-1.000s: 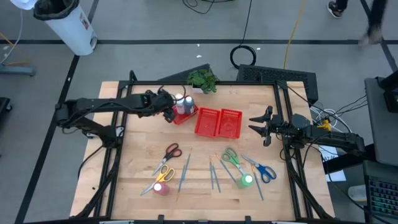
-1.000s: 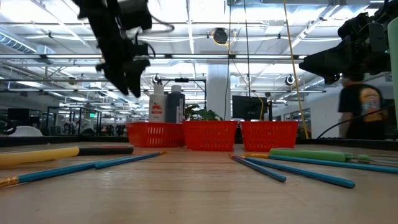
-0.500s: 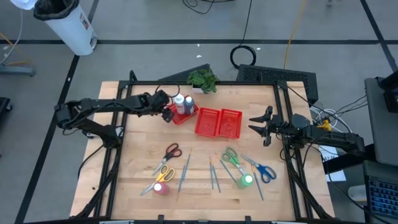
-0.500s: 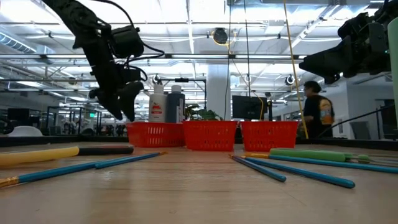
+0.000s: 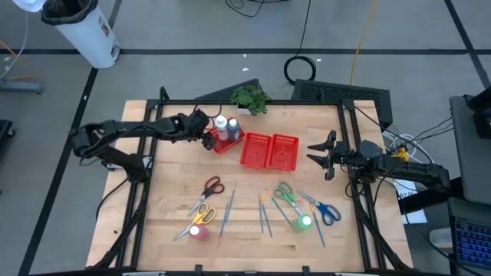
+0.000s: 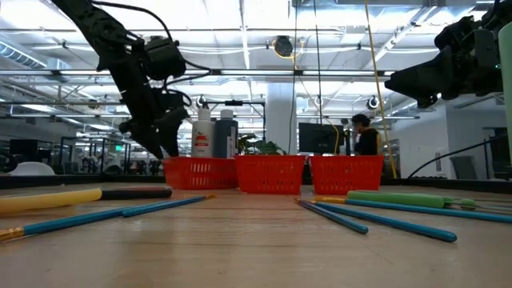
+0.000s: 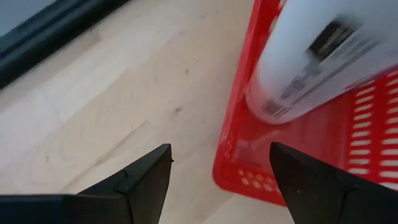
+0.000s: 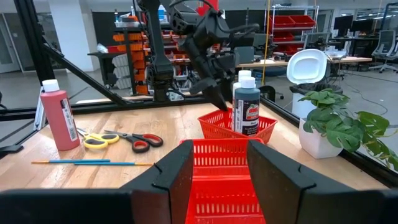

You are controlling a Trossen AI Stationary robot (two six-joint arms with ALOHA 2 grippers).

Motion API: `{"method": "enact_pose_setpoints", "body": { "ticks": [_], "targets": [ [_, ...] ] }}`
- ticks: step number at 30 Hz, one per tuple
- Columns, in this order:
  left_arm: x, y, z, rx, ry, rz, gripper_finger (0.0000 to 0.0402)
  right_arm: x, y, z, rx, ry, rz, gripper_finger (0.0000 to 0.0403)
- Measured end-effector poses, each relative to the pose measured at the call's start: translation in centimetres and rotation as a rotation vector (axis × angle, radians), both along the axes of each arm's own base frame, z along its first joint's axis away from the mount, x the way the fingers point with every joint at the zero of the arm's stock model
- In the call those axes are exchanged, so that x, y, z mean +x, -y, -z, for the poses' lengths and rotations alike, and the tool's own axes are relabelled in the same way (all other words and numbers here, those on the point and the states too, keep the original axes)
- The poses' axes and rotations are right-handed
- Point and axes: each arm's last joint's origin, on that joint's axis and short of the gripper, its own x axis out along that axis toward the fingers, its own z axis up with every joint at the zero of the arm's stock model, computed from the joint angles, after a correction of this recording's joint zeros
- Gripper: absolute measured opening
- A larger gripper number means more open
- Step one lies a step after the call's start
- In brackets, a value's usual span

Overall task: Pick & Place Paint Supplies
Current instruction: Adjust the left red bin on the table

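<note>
White bottle [image 7: 323, 59] top cut off above left gripper [image 7: 217, 171]

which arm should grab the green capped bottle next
Right, probably. The right hand hangs open at the table's right side, nearer the green-capped bottle. The left hand is open by the far-left tray compartment.

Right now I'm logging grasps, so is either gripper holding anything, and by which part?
Nothing is held. The left gripper is open and empty beside the red tray with the white bottle. The right gripper is open too.
</note>
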Motion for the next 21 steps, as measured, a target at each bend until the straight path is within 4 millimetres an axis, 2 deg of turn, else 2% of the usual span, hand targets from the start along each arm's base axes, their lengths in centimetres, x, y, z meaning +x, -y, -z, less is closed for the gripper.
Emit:
{"method": "enact_pose_setpoints", "body": {
  "ticks": [4, 11, 14, 21],
  "targets": [
    [0.4, -0.4, 1.1, -0.012, -0.021, -0.003, 0.0273, 0.0, 0.0, 0.0, 0.000, 0.000, 0.000, 0.0142],
    [0.4, -0.6, 1.4, -0.049, -0.012, -0.022, 0.0261, 0.0, 0.0, 0.0, 0.000, 0.000, 0.000, 0.0142],
    [0.5, -0.5, 1.4, -0.072, -0.001, -0.011, 0.0226, 0.0, 0.0, 0.0, 0.000, 0.000, -0.001, 0.0142],
    [0.6, -0.3, 1.5, -0.152, 0.041, 0.011, 0.0108, 0.0, 0.0, 0.0, 0.000, 0.000, 0.000, 0.0142]
  ]
}}
